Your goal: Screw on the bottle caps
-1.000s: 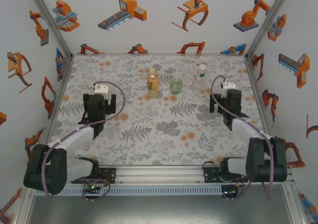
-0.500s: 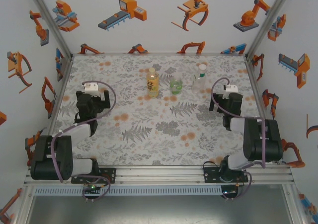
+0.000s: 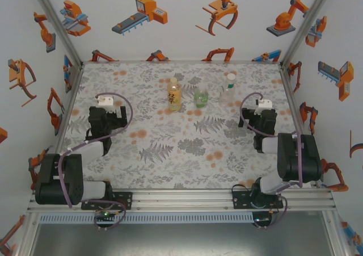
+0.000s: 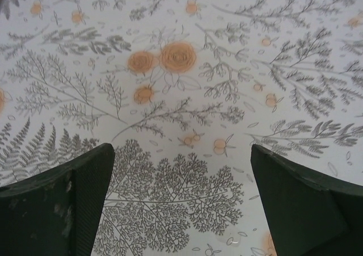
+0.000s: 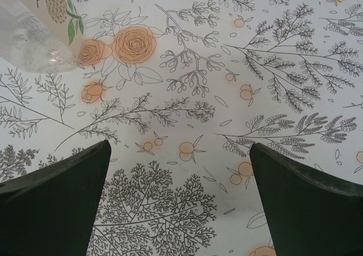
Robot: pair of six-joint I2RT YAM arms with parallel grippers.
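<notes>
The amber bottle (image 3: 174, 95), clear cup (image 3: 201, 99) and slim bottle (image 3: 228, 90) stand in a row at upper centre of the top view, with the left gripper (image 4: 181, 205) lower left and the right gripper (image 5: 181, 205) lower right of them, both spread wide and holding nothing.

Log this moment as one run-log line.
left gripper: open, empty | right gripper: open, empty, near slim clear bottle | amber bottle, clear cup: upright, untouched
</notes>
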